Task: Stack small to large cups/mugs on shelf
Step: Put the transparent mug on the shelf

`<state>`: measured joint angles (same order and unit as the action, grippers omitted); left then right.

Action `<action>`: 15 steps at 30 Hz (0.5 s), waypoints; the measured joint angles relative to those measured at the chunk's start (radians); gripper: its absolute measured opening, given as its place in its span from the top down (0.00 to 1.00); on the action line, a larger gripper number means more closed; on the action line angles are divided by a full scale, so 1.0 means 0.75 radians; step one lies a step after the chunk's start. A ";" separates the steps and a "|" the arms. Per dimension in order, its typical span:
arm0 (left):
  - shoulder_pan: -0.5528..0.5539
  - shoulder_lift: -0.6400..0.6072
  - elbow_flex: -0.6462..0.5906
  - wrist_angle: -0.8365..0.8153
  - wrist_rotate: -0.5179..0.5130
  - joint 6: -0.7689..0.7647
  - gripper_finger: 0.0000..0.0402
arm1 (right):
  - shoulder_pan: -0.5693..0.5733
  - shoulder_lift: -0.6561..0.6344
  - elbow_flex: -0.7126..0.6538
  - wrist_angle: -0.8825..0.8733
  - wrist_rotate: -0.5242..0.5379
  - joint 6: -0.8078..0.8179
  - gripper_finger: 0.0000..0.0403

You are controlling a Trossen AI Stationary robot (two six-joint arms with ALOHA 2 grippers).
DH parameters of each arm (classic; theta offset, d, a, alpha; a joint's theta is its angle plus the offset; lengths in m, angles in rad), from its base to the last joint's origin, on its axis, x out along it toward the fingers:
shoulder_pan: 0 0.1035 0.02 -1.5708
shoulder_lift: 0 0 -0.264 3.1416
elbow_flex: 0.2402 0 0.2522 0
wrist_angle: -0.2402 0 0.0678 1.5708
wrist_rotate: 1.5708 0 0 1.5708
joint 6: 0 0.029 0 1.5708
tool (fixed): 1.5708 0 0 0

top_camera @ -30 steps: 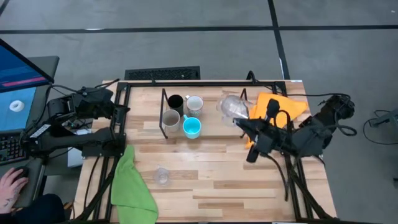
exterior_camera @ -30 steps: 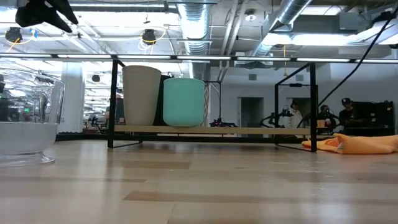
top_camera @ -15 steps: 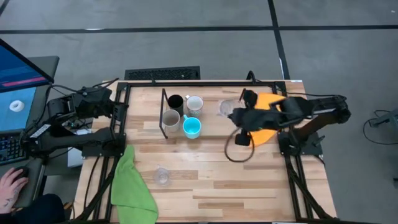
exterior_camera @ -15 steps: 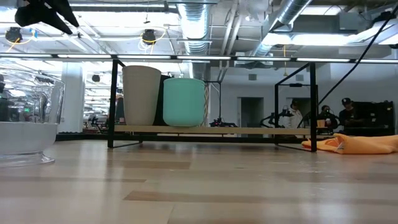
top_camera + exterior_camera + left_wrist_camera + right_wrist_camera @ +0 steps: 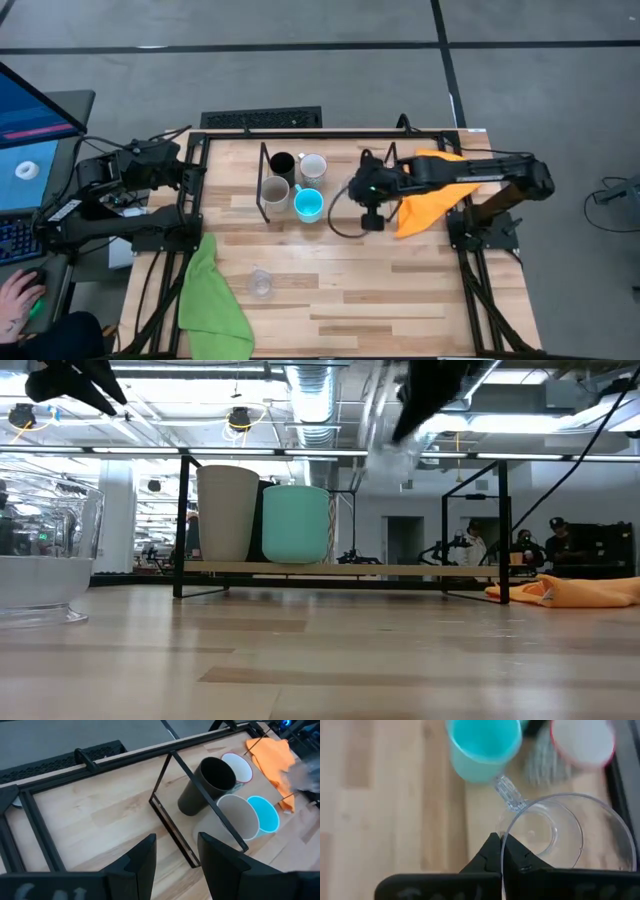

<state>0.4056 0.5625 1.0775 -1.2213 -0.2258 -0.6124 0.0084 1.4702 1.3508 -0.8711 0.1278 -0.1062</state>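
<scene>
The black mug [image 5: 282,163], white mug [image 5: 313,166], grey-beige mug [image 5: 276,190] and light blue mug [image 5: 308,204] stand on the left end of the shelf [image 5: 400,570]. My right gripper [image 5: 366,190] is shut on a clear glass cup [image 5: 545,835], held above the shelf just right of the blue mug [image 5: 482,745]. It also shows at the top of the low view [image 5: 430,390]. A second clear glass cup [image 5: 260,283] stands on the table near the front. My left gripper [image 5: 176,855] is open and empty at the table's left edge. My right gripper holds the clear glass cup by its rim [image 5: 501,840], beside the handle [image 5: 509,792]. The rim passes between the two fingers [image 5: 490,855], one inside the cup and one outside. The cup is lifted clear of the shelf and the table.
An orange cloth [image 5: 435,185] lies on the table's right under my right arm. A green cloth [image 5: 210,300] hangs over the front left. The larger black outer frame [image 5: 300,135] runs round the table's far part. A person's hand [image 5: 15,300] rests at a keyboard, left.
My right arm has stretched out toward the table's left, and the gripper has carried the glass cup down and toward the blue mug. It has come into the top of the low view. My left arm has kept still.
</scene>
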 joint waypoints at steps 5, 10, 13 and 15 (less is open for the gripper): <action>0.000 0.000 0.000 0.000 0.001 0.033 0.66 | -0.122 0.066 -0.050 0.022 -0.058 -0.006 0.99; 0.000 0.000 0.000 0.000 0.001 0.033 0.66 | -0.217 0.173 -0.042 0.018 -0.114 -0.059 0.98; 0.000 0.000 0.000 -0.001 0.010 0.034 0.66 | -0.260 0.230 -0.035 0.024 -0.122 -0.115 0.98; 0.000 0.000 0.000 -0.001 0.011 0.034 0.66 | -0.289 0.258 -0.035 0.025 -0.140 -0.155 0.98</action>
<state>0.4055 0.5625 1.0775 -1.2217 -0.2176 -0.5869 -0.2084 1.6638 1.3243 -0.8520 0.0227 -0.2222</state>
